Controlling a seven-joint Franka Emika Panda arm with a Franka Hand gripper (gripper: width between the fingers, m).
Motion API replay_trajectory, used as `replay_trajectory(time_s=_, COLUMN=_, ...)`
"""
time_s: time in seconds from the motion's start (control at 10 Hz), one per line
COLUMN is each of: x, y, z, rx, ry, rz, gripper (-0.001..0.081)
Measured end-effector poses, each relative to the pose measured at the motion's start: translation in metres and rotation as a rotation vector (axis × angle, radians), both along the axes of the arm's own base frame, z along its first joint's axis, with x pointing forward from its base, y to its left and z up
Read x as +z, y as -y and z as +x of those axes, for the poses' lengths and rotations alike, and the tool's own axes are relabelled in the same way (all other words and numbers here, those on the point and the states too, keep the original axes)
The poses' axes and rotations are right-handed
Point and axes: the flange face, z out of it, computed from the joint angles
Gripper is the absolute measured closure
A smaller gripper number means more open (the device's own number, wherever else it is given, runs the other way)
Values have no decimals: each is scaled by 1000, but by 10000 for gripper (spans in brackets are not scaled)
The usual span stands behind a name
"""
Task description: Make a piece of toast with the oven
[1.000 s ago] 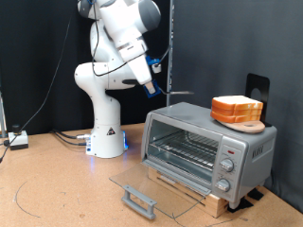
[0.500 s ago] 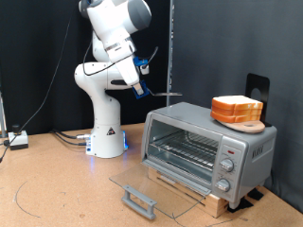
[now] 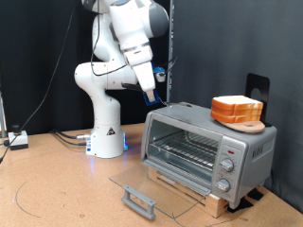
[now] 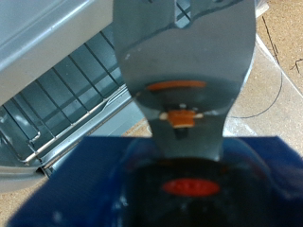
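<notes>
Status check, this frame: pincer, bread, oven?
Pincer raised above oven, no bread seen in it. Slices stacked on oven top. Door down, rack bare.

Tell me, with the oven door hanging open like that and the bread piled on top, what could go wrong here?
The glass door lies flat open in front of the oven, so a low sweep of the arm might strike it or its bar handle. The bread slices sit stacked near the oven roof's edge; a nudge could tip them off. The gripper hovers by the oven's left front corner, and the wrist view is largely blocked by a grey tool, so aiming may suffer.
</notes>
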Motion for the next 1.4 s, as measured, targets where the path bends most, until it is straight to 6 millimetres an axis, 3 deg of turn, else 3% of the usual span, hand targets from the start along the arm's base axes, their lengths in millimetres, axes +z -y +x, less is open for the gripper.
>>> replay_trajectory(time_s=0.3, x=0, y=-1, z=0, rx=6, ry=12, rz=1, gripper=411)
replay_trajectory(time_s=0.6, x=8, y=-13, z=6, rx=24, ry=28, rz=16, gripper=411)
replay_trajectory(time_s=1.4, x=3, y=-43, z=27, rx=45, ry=-14, rz=24, gripper=411)
